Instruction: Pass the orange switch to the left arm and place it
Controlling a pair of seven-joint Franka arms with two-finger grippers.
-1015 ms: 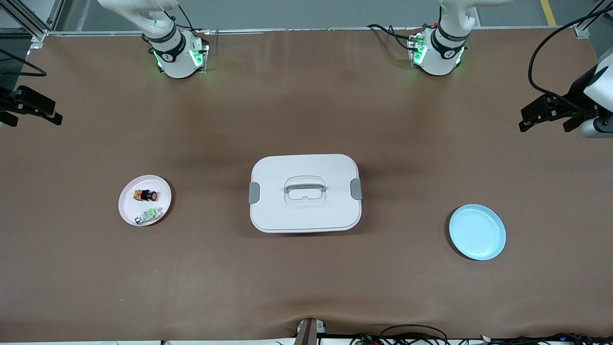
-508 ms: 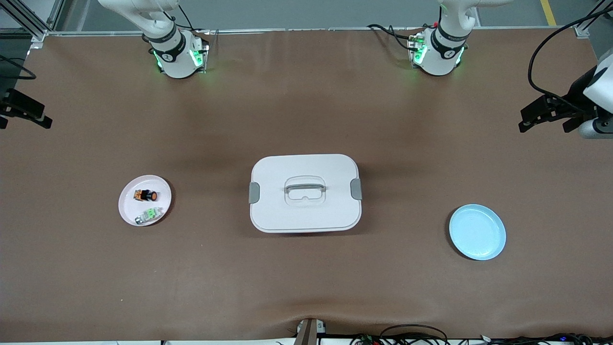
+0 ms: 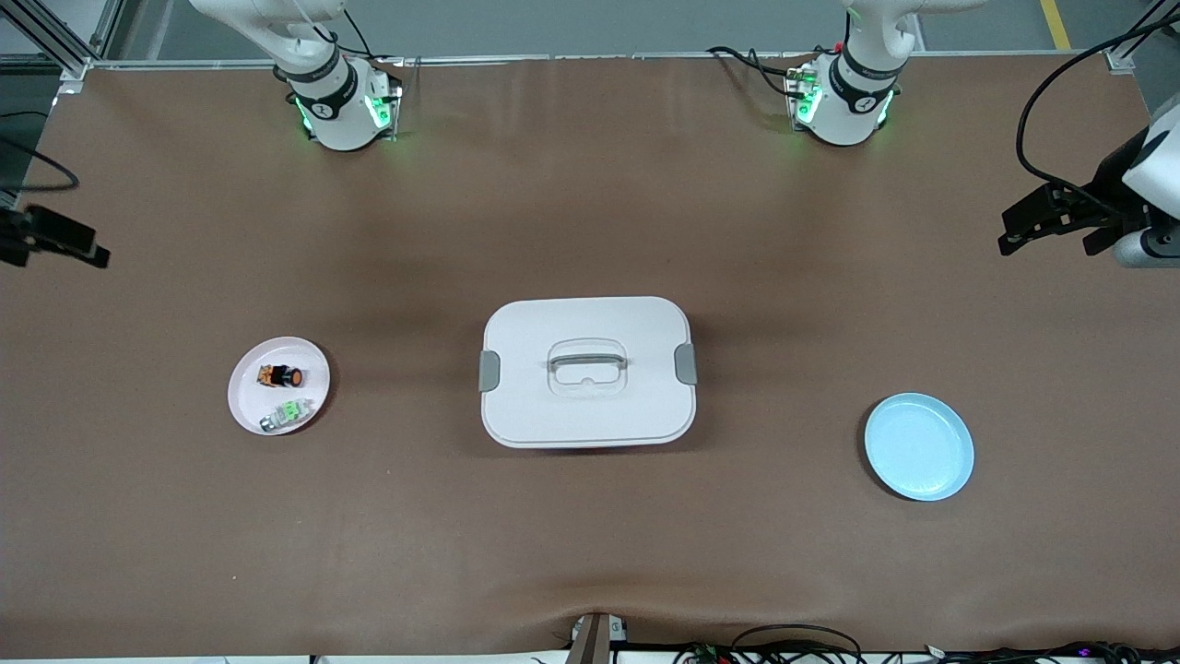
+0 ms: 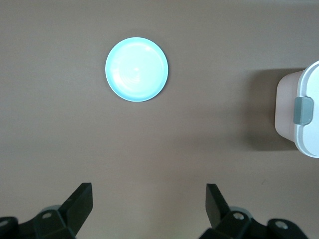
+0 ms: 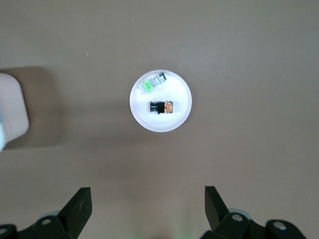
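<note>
The orange switch [image 3: 281,375] lies on a small pink plate [image 3: 247,406] toward the right arm's end of the table, beside a green-and-silver component [image 3: 286,415]. The white lidded box [image 3: 587,415] stands mid-table. My right gripper [image 3: 90,253] hangs open and empty over the table's edge at its end. In the right wrist view the gripper [image 5: 148,204] is well above the switch [image 5: 161,106]. My left gripper [image 3: 1009,231] is open and empty over the other end. In the left wrist view it [image 4: 149,201] is above bare table.
A blue plate [image 3: 919,446] lies empty toward the left arm's end and also shows in the left wrist view [image 4: 137,69]. The box's clasp side shows in the left wrist view [image 4: 304,110]. Cables lie along the table's near edge.
My right gripper has shifted a little lower in the front view, along its end of the table. The left arm, switch, plates and box have not moved.
</note>
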